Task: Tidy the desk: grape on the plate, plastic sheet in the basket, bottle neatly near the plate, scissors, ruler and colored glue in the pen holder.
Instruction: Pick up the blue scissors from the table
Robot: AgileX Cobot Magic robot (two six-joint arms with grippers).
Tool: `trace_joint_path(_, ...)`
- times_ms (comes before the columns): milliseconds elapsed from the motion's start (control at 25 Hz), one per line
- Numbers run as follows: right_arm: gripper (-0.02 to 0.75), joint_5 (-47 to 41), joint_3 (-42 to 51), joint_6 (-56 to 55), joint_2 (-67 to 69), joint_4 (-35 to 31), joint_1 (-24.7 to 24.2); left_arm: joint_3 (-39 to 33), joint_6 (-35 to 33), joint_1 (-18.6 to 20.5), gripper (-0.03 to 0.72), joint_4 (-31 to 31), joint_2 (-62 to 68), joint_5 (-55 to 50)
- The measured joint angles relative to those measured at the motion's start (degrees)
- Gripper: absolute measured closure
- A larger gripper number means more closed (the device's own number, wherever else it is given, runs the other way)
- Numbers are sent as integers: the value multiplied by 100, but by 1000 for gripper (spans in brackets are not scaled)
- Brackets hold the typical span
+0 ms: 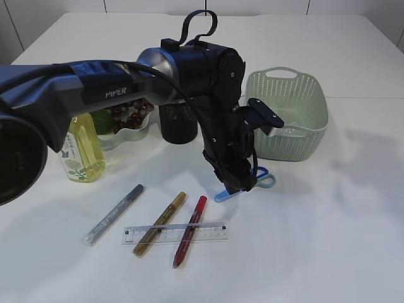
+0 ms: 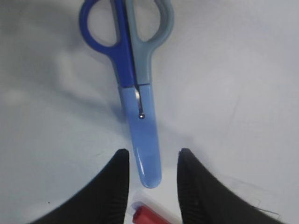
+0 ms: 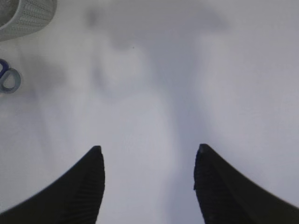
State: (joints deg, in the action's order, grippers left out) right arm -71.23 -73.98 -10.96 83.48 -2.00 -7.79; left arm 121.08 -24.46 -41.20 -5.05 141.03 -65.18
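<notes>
Blue scissors (image 2: pixel 140 107) with a pale blue blade sheath lie flat on the white table (image 1: pixel 328 240), handles away from me. My left gripper (image 2: pixel 152 156) is open, and the sheath tip sits between its fingers, touching neither. In the exterior view the left gripper (image 1: pixel 245 187) hangs low over the scissors (image 1: pixel 226 195). My right gripper (image 3: pixel 148 151) is open over bare table, holding nothing. A clear ruler (image 1: pixel 175 233) lies over gold (image 1: pixel 160 223) and red (image 1: pixel 189 230) glue pens, with a silver one (image 1: pixel 113 214) beside them. Grapes (image 1: pixel 129 115) rest on the plate (image 1: pixel 136 134). The plastic sheet is out of view.
A black pen holder (image 1: pixel 178 123) stands behind my left arm. The green basket (image 1: pixel 297 110) sits at the back right. A yellow bottle (image 1: pixel 82 151) stands left of the plate. The red glue pen's cap (image 2: pixel 149 217) lies just below the scissors' tip.
</notes>
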Motion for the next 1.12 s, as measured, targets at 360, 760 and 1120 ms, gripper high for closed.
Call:
trace_joint_path(360,260,0,0,0,0,-10,0,4,0,10,430,13,8,-36)
trace_joint_path(760,261,0,0,0,0,-10,0,368,11,28,430,-7,333,-250)
trace_joint_path(1120,261,0,0,10,0,-10,0,522,22,28,430,-31,380,-306)
